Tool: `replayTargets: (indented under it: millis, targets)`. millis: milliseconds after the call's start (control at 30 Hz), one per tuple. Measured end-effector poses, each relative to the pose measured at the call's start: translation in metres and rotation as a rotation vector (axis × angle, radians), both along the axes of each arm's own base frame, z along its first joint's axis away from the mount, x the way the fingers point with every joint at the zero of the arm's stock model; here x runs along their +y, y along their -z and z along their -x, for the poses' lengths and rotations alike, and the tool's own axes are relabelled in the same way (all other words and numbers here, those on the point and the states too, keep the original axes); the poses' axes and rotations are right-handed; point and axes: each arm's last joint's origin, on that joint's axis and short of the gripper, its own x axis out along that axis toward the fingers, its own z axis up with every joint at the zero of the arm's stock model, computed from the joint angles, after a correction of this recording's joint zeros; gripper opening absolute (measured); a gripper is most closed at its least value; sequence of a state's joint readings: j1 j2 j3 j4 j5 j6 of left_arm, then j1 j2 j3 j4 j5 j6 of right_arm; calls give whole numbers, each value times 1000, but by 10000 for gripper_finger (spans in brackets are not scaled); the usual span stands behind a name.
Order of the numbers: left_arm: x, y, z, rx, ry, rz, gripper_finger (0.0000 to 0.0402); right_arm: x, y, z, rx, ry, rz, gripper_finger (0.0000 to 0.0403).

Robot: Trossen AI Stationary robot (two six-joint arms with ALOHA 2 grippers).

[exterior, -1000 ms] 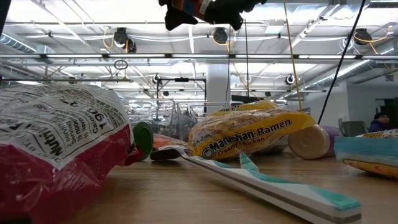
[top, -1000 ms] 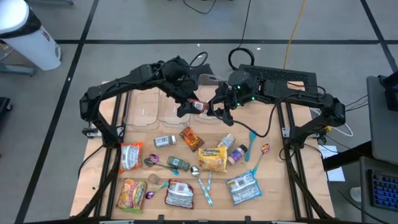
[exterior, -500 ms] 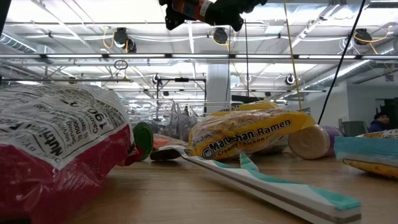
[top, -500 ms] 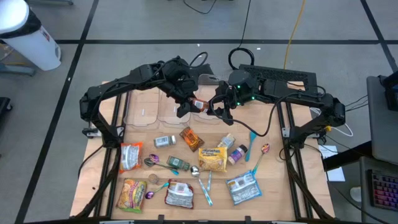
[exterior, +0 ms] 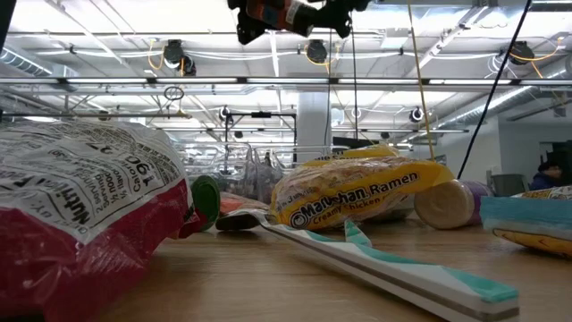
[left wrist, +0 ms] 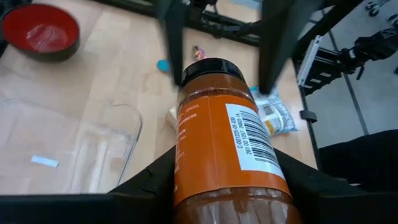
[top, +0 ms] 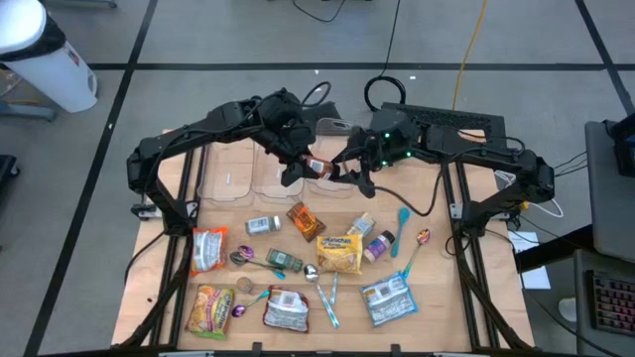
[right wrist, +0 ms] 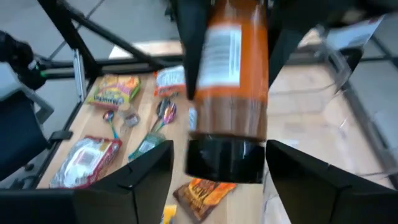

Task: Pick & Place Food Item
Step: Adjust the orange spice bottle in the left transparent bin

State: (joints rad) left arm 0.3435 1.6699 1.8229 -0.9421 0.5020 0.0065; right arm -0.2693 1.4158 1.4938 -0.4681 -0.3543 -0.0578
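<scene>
The orange spice bottle (left wrist: 227, 149) hangs above the far middle of the table, pinched at its base by the left gripper (top: 298, 169). The right gripper (top: 349, 175) stands spread around the cap. Rigid, smooth, probably slippery; grip the body squarely.

Even overhead light, high view sharp, shadows soft. Low view: ceiling lamps (exterior: 174, 54) blown out along top; red-white bag (exterior: 85, 215) at lower left out of focus. Right wrist view motion-blurred, orange bottle (right wrist: 233, 74) smeared. Left wrist view sharp on barcode label, corners soft.
</scene>
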Motion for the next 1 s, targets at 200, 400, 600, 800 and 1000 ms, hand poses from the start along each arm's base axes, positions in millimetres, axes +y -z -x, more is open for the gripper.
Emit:
replayTargets:
  millis: [200, 400, 600, 800, 1000]
  targets:
    - [7, -1, 2, -9, -4, 25, 187, -4, -18, 21, -63, 42, 29, 266]
    - [15, -18, 13, -124, -13, 53, 186, -5, -31, 44, -142, 119, 65, 265]
    - [23, -49, 22, -344, -39, 23, 180, -3, -13, 53, -354, 168, -18, 265]
    - [25, -63, 17, -484, -19, 27, 192, 7, 18, 57, -702, 262, -97, 265]
    - [24, -61, 0, -546, -4, 34, 179, 26, 33, 58, -884, 392, -53, 265]
